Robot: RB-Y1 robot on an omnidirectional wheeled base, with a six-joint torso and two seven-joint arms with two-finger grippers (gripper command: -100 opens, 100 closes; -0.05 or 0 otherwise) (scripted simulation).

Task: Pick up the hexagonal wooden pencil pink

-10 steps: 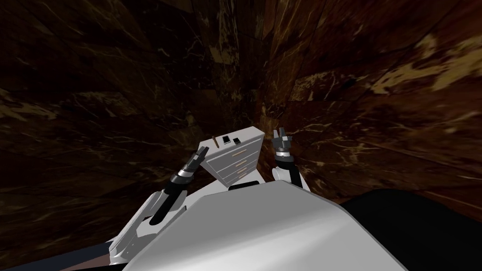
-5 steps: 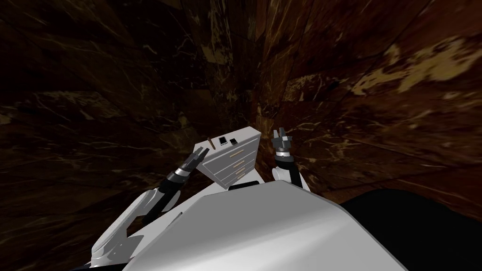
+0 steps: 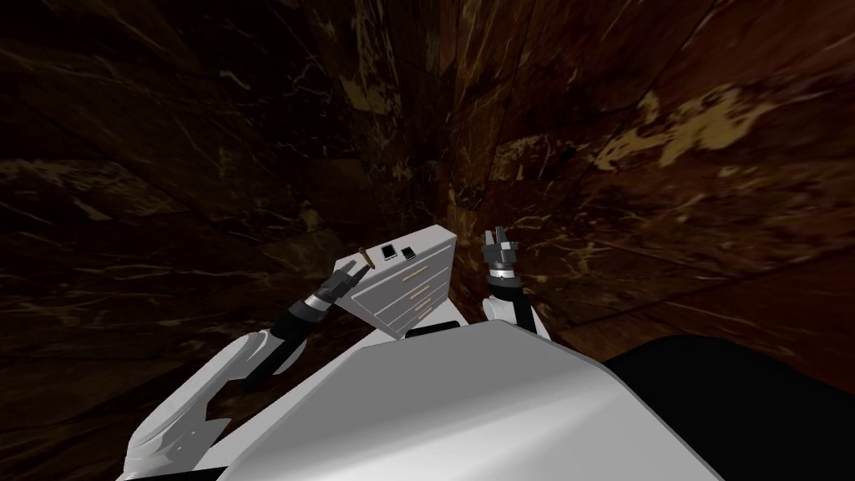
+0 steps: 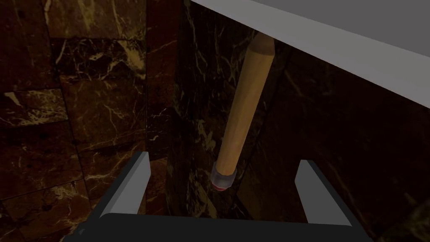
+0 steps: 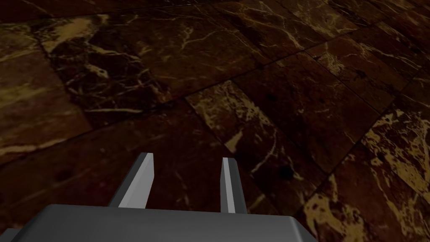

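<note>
Approach step. Pencil (image 4: 243, 109) lay on drawer chest (image 3: 409, 292) top, eraser end overhanging chest's left edge. L gripper (image 4: 224, 157) at that edge, fingers spread either side of eraser end, no contact. Next: advance, pinch shaft. R gripper (image 3: 498, 235) right of chest, slightly parted, empty.

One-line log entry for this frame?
left gripper open | pencil between fingers, not gripped | overhangs dresser edge | right gripper open, empty

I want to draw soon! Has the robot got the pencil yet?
Not yet. Done: the left gripper is lined up at the pencil, which pokes off the cabinet edge. In hand: its open fingers stand either side of the eraser end, not touching. Left: close and lift.
</note>
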